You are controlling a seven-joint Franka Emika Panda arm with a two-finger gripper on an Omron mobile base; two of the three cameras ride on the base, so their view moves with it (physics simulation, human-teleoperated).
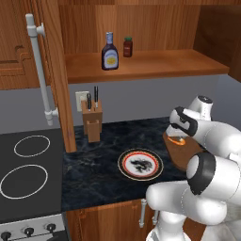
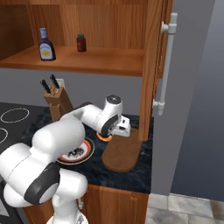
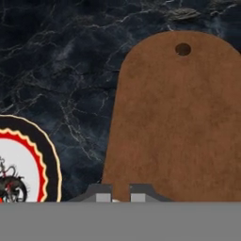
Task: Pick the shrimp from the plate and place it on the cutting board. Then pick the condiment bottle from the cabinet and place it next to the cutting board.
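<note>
My gripper (image 1: 178, 137) (image 2: 107, 134) hangs low over the left end of the brown cutting board (image 1: 186, 153) (image 2: 122, 155) (image 3: 179, 117), shut on the small orange shrimp (image 1: 177, 140) (image 2: 104, 138). In the hand view the fingertips (image 3: 100, 193) stand close together at the board's near edge. To the board's left lies the white plate (image 1: 140, 152) (image 2: 86, 151) (image 3: 44, 155) with its red and black rim, nothing on it. The dark condiment bottle (image 1: 109, 52) (image 2: 46, 46) stands upright on the shelf of the open cabinet (image 1: 155, 65) (image 2: 100, 62).
A small red jar (image 1: 127, 47) (image 2: 81, 43) stands beside the bottle. A wooden knife block (image 1: 92, 120) (image 2: 57, 103) sits at the back of the dark marble counter. The cabinet door with its white bar handle (image 1: 40, 70) (image 2: 166, 65) hangs open. A stove top (image 1: 28, 169) lies to the left.
</note>
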